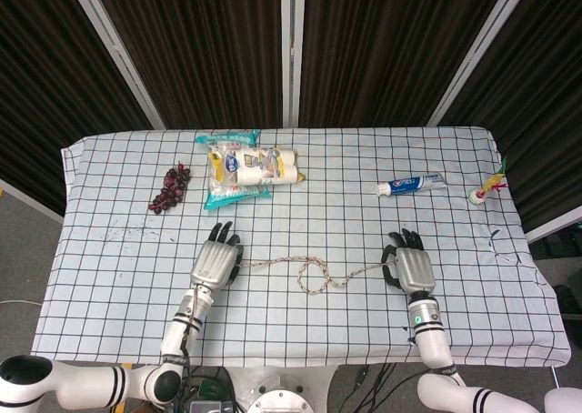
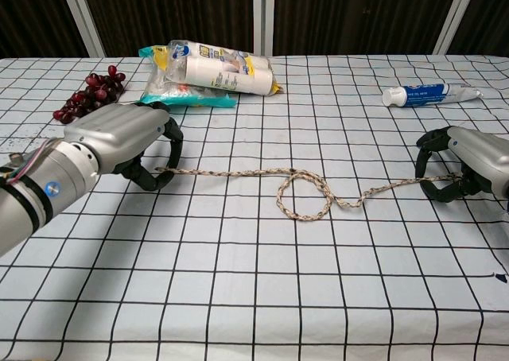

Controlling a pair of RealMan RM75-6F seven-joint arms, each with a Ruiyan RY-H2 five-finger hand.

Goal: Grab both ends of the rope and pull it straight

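Grapes lying near table's left-rear corner, snack bag just right of them.

Left hand resting palm-down, fingers curling around rope's left end.

Rope running across table's middle from left to right, still carrying loop at centre.

Right hand gripping rope's right end, fingers closing on it.

Toothpaste tube lying toward right-rear corner.
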